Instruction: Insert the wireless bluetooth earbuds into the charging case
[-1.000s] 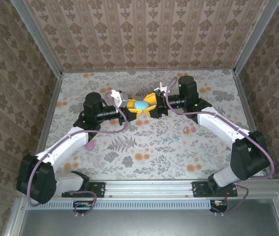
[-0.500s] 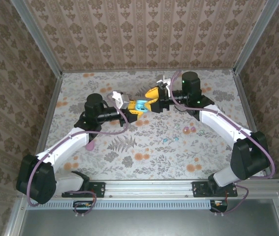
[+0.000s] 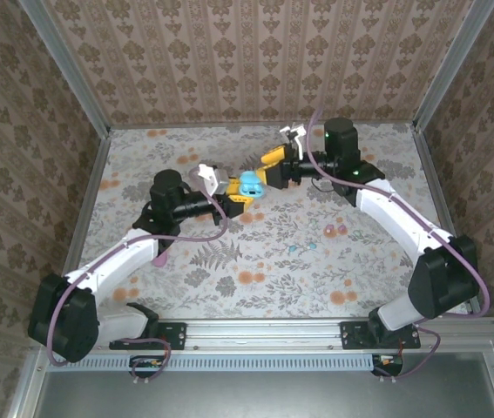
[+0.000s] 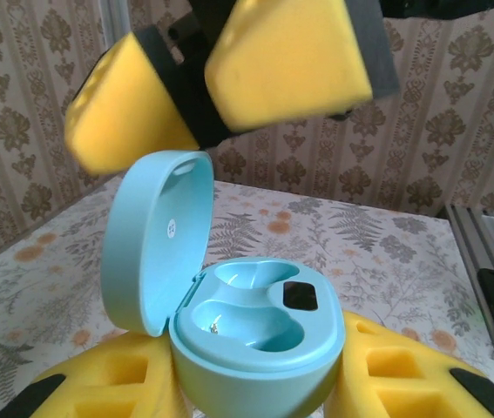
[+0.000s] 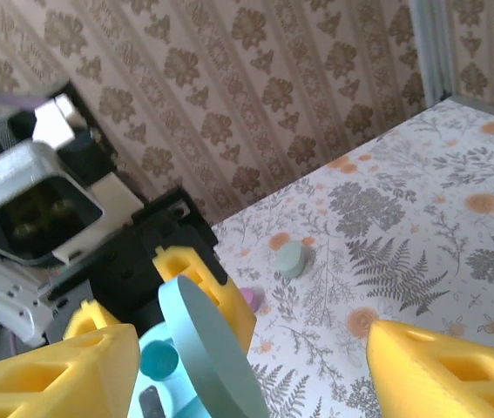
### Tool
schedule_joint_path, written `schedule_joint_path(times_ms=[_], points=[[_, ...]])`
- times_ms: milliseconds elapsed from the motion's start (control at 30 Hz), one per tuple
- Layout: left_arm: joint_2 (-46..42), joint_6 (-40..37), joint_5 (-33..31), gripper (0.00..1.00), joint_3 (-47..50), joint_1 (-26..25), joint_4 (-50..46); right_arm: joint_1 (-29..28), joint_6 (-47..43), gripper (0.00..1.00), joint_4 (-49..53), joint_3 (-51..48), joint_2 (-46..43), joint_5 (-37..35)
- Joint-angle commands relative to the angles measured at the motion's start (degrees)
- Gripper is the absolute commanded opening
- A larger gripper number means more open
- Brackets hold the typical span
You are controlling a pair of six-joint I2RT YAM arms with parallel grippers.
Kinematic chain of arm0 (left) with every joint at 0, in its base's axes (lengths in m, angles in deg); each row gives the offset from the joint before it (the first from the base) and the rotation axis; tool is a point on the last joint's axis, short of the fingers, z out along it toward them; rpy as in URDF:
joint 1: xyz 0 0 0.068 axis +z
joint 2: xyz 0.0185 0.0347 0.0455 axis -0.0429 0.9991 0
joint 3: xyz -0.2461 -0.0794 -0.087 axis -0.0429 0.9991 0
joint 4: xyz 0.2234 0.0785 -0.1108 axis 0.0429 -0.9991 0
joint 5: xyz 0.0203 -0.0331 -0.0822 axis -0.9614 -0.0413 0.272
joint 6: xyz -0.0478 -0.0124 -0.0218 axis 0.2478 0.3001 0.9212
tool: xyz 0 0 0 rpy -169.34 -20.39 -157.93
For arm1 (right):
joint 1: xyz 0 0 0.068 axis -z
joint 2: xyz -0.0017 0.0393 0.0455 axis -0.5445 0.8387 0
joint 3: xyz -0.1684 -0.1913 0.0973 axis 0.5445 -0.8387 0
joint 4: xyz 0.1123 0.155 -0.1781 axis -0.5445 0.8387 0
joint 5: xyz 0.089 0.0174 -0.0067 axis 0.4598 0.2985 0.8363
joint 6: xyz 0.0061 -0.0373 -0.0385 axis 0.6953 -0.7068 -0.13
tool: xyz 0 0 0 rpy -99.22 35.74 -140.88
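earbuds (image 3: 329, 231): four counted, two pink side by side and two cyan, loose on the table (image 3: 360, 287), right of the case and nearer the rail (image 3: 264, 329), well apart from it
case (image 4: 260, 340): one cyan, held off the table, lid (image 4: 155, 235) up, two sockets (image 4: 238, 318) bare
left gripper (image 3: 245, 190): pinches the case's base between yellow fingers (image 4: 395, 383)
right gripper (image 3: 271, 167): spread wide, just right of the case, lid edge between its fingers; contact cannot be told
pink case (image 3: 159, 258): one, on the table left of the case, nearer the rail
edges: three papered walls (image 3: 247, 61); back wall behind the case
room: table lies open from the case to the rail, save the buds
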Motion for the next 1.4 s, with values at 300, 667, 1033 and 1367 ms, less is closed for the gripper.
schedule_joint_path(times_ms=[300, 667, 1033, 1367], points=[[-0.28, 5.47, -5.70, 0.23, 4.00, -0.44, 13.40, 8.39, 14.11, 0.57, 18.62, -3.14, -10.27, -24.45], [-4.58, 3.28, -9.64, 0.23, 7.13, -0.17, 12.07, 9.90, 17.76, 0.48, 44.44, -11.15, -4.79, -36.49], [-7.07, 0.97, -11.56, 0.23, 7.86, 0.09, 9.56, 2.97, 35.66, 0.55, 32.70, -29.18, -9.33, -36.97], [-6.50, 0.51, -11.12, 0.23, 7.34, 0.53, 9.50, -0.65, 40.93, 0.56, 25.00, -30.91, -3.77, -36.84]])
